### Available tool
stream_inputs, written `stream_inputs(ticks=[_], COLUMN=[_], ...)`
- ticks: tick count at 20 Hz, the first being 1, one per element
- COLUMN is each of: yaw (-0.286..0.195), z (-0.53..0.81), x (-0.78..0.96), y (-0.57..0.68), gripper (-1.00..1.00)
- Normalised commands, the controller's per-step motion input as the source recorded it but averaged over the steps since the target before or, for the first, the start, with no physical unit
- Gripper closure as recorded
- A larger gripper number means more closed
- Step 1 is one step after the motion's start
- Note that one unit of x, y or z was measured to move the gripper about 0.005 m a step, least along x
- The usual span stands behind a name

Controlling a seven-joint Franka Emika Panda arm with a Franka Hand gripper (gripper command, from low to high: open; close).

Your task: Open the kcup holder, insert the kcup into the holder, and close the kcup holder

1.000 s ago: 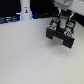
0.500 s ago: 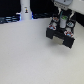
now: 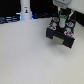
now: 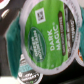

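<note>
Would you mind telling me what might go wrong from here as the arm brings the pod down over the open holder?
The kcup fills the wrist view, hiding the target slot, so it may come down misaligned. Other pods already sit in the kcup holder; it might land on an occupied slot. The gripper hangs low over the open drawer, so its fingers may knock the pods or the frame.

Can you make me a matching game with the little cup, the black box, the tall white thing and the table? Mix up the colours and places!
Things:
1. kcup
2. kcup holder
3. tall white object
4. table

Clues:
A. black, at the exterior view's right
B. wide pale surface under the other things
C. green lid reading "Dark Magic", close up in the wrist view
D. white, far back at the exterior view's left

Pairs: 1-C, 2-A, 3-D, 4-B
</note>
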Motion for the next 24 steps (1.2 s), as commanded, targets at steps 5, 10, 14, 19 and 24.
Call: stream_inputs(ticks=[5, 10, 14, 19, 24], yaw=[0.007, 0.007, 0.004, 0.007, 0.025], z=[-0.21, -0.22, -0.18, -0.06, 0.2], x=[0.02, 0.04, 0.14, 0.11, 0.14], y=[0.01, 0.04, 0.1, 0.13, 0.12], gripper=[1.0, 1.0, 1.0, -1.0, -1.0])
